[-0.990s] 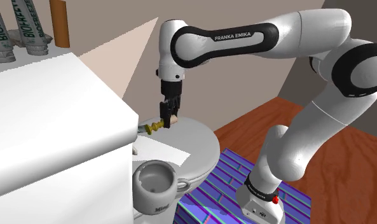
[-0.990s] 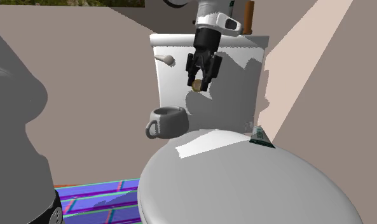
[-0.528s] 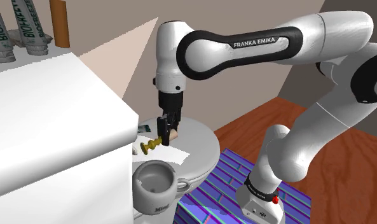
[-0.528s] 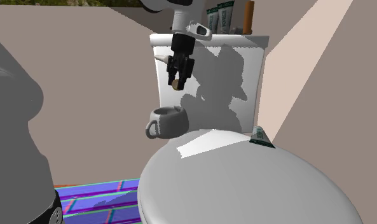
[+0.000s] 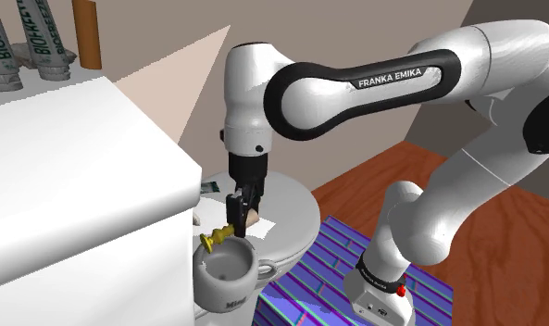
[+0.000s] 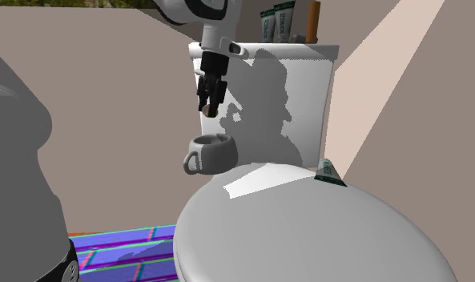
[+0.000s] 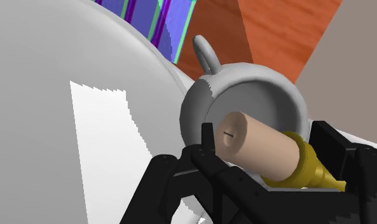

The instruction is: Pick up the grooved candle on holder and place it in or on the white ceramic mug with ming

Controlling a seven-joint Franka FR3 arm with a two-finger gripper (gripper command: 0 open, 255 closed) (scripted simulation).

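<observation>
toilet lid lies beneath; gripper clasps the candle on holder sideways, pale grey mug just below its fingertips.

Here's the arm: fat, rounded shells in glossy white, with dark bands wrapping every joint. White capital lettering runs along one dark band and reads FRANKA EMIKA. At five o'clock in the shoulder view, the white foot wears a black ring with tiny white print and a red button. And the claw is all black and angular, below a white wrist marked with a small dark dot.
</observation>
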